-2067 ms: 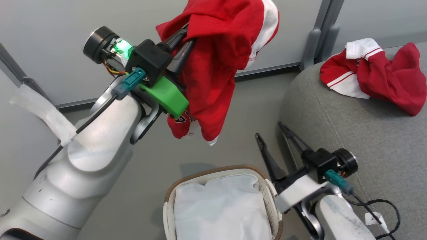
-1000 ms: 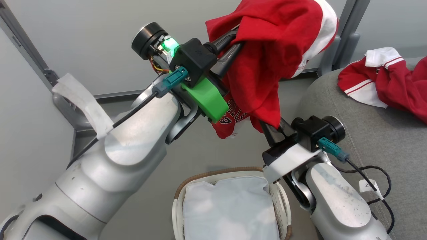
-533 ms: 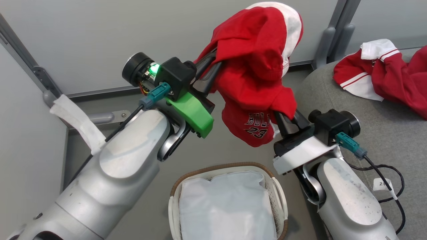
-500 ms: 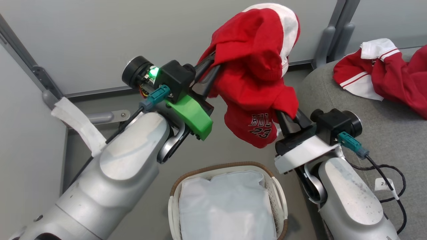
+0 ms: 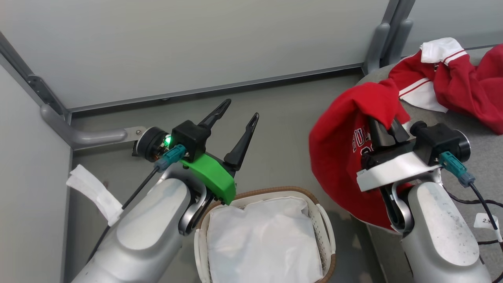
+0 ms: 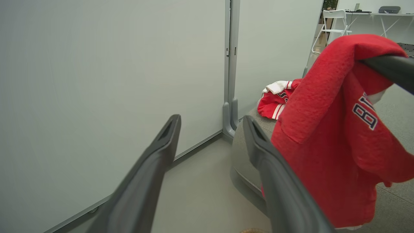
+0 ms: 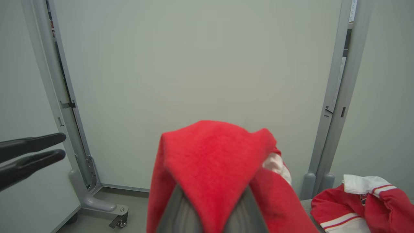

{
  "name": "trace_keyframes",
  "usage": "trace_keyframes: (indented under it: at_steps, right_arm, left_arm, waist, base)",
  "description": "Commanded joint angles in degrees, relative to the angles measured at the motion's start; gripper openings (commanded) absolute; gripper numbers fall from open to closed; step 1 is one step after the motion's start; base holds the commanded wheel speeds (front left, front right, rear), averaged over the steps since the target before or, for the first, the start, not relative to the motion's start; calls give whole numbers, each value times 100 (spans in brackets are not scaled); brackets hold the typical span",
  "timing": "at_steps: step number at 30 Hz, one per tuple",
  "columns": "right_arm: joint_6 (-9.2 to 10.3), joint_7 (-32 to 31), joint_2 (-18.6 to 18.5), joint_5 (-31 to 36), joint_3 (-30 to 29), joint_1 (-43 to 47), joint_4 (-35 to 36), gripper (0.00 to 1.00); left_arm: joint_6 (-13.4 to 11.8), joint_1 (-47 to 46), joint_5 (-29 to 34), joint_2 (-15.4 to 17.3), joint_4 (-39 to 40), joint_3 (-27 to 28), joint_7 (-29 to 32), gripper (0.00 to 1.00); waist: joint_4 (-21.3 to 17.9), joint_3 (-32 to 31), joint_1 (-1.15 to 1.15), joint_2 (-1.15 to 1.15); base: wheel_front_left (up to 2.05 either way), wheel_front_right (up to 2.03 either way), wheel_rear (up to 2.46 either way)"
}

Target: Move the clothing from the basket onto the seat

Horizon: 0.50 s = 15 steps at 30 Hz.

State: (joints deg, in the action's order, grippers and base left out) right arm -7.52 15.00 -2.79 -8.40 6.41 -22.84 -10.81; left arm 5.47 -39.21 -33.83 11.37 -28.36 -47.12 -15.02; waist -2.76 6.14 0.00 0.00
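Note:
A red jersey [image 5: 342,157] with dark lettering hangs over my right gripper [image 5: 379,122], which is shut on it beside the left edge of the grey seat [image 5: 483,157]. The cloth covers the fingertips [image 7: 181,213]. My left gripper [image 5: 240,110] stands open and empty above the floor, just behind the basket [image 5: 324,224]. The basket holds a white liner [image 5: 263,239]. Another red and white garment [image 5: 452,86] lies crumpled on the seat. In the left wrist view the hanging jersey [image 6: 326,145] is to the right of my open left gripper [image 6: 211,119].
Grey partition panels [image 5: 196,43] with metal posts [image 5: 377,43] close off the back and the left. A post foot on a castor [image 7: 97,204] stands on the floor. A black cable with a white tag [image 5: 485,222] trails over the seat beside my right forearm.
My left gripper opened, let go of the jersey and dropped toward the basket. My right gripper now carries the jersey alone and has swung it right, to the seat's edge.

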Motion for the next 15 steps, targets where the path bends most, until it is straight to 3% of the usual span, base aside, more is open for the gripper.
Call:
trace_keyframes:
  at_steps: [1,15]
  right_arm:
    - [6,29,-20,44,-77,110,42,0]
    - [6,28,-21,245,-617,342,125,0]
  left_arm:
    - [-33,194,1,4,19,91,-17,100]
    - [38,1417,464,-285,211,882,-13,100]
  waist:
    - [-16,7,0,0]
    - [-312,6,0,0]
  base:
    - [0,0,0]
    - [0,0,0]
